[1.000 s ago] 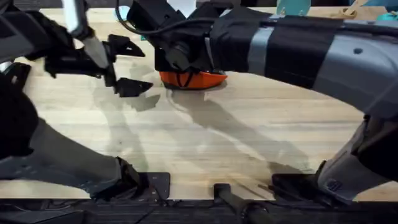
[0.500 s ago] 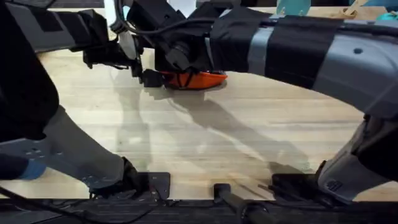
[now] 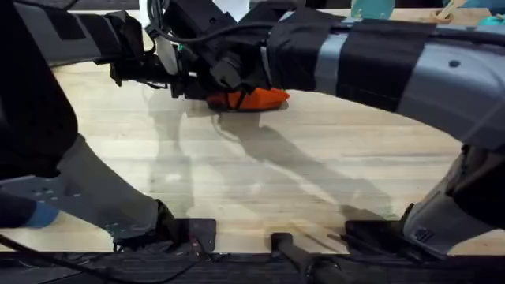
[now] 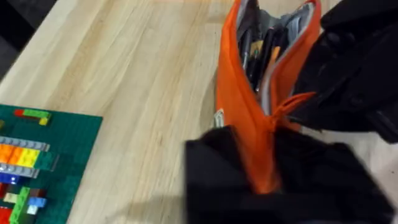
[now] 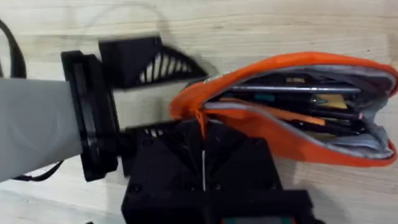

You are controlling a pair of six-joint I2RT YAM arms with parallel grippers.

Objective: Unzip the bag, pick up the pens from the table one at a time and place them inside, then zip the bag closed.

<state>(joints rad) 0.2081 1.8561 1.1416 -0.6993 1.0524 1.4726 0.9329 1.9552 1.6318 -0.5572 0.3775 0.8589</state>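
The orange bag [image 3: 256,99] lies at the table's [image 3: 276,173] far middle, its zipper open. Pens [image 5: 292,102] lie inside it, also seen through the opening as the pens [image 4: 264,50]. My left gripper [image 3: 188,84] has come in from the left and its black fingers [image 4: 211,177] pinch the bag's [image 4: 249,124] near end between them. My right gripper [image 5: 204,165] is shut on the orange pull tab [image 5: 200,121] at that same end of the bag [image 5: 280,134]. The pull tab [image 4: 292,102] runs toward the right gripper's black body.
A green building-brick baseplate [image 4: 37,155] with coloured bricks lies left of the bag. A teal object [image 3: 371,9] sits at the far edge. The right arm spans the upper right of the overhead view. Bare wood stretches across the near half.
My left gripper swung right from the far left, reached the bag's end and closed its open fingers on it. The right gripper stayed at the bag, which shifted slightly.
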